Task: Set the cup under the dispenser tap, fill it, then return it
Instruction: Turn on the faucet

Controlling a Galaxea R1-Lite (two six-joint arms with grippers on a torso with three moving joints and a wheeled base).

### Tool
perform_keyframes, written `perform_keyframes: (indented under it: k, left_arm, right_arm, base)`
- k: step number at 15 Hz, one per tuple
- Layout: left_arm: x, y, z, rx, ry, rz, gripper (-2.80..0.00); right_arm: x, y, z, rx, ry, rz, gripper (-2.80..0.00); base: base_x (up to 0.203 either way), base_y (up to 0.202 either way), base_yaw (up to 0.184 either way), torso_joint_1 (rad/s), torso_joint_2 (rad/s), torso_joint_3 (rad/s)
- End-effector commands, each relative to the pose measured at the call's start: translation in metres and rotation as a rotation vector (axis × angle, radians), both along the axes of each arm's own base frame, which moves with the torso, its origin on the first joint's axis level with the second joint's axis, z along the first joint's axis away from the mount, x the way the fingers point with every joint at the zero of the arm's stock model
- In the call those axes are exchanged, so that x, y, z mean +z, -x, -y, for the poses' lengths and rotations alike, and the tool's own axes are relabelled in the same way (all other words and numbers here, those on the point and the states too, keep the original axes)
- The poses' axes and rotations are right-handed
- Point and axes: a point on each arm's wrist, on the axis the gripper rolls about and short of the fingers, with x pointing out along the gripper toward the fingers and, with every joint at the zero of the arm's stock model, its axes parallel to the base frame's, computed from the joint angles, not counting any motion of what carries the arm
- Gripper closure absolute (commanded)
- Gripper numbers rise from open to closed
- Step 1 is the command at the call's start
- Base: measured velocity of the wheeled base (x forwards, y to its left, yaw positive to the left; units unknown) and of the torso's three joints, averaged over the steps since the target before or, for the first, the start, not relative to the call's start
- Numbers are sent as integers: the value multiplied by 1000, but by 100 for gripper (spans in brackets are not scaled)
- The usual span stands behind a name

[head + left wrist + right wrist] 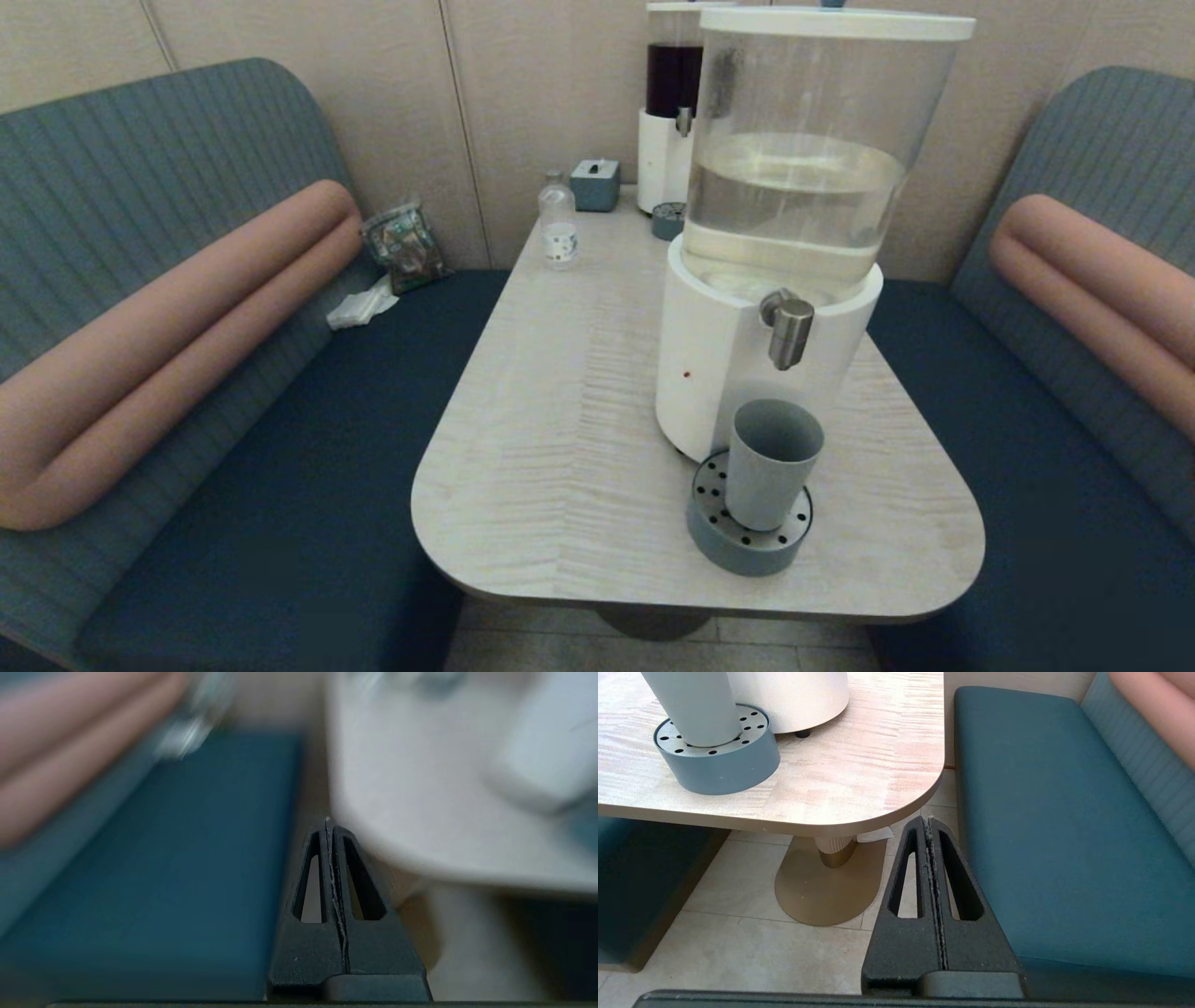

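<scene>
Needing the clenched right claw (930, 823) released, then rising to the cup (693, 707) above it, beneath the dispenser tap (791, 329), gripping midway.

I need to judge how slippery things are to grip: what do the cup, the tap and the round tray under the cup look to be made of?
The cup: probably matte plastic or coated ceramic; an even grey-blue with no glare.
The dispenser tap: brushed metal, with soft streaked highlights.
The tray: a matte grey-blue wall, likely plastic, under a perforated silvery top that looks like metal.
</scene>
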Motion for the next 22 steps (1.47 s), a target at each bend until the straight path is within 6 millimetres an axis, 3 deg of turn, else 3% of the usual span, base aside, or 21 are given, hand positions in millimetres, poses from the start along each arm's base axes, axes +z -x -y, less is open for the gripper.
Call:
perform_keyframes:
  k: [1, 3, 5, 7, 9, 12, 16, 18, 22]
  left_arm:
    - [-8, 0, -1, 34, 3, -77, 0]
    - [-8, 0, -1, 31, 6, -73, 0]
    - [-8, 0, -1, 31, 6, -73, 0]
    - [-8, 0, -1, 31, 8, -73, 0]
    - [-8, -1, -1, 31, 6, -74, 0]
    - [-8, -1, -1, 31, 7, -74, 0]
    - [-8, -1, -1, 31, 6, -74, 0]
    - [-8, -1, -1, 32, 6, -74, 0]
    - [-8, -1, -1, 31, 7, -74, 0]
  right_arm:
    - [0, 0, 0, 0, -1, 1, 0]
    - [0, 0, 0, -4, 19, 5, 0]
    - [20, 6, 0, 4, 46, 57, 0]
    - [69, 17, -1, 30, 40, 118, 0]
    - [128, 5, -2, 80, -14, 88, 0]
    - [207, -55, -4, 179, -89, -45, 0]
    - [265, -149, -14, 375, -140, -250, 0]
    - [278, -180, -25, 457, -147, -384, 0]
    - [282, -217, -45, 527, -123, -712, 0]
  base:
    - [0, 0, 0, 0, 0, 0]
    - [0, 0, 0, 0, 0, 0]
    - [0, 0, 0, 0, 0, 0]
    - [0, 0, 0, 0, 0, 0]
    - [0, 0, 0, 0, 0, 0]
    - [0, 0, 0, 0, 0, 0]
    - [0, 0, 0, 0, 0, 0]
    - [0, 0, 0, 0, 0, 0]
    - [0, 0, 0, 0, 0, 0]
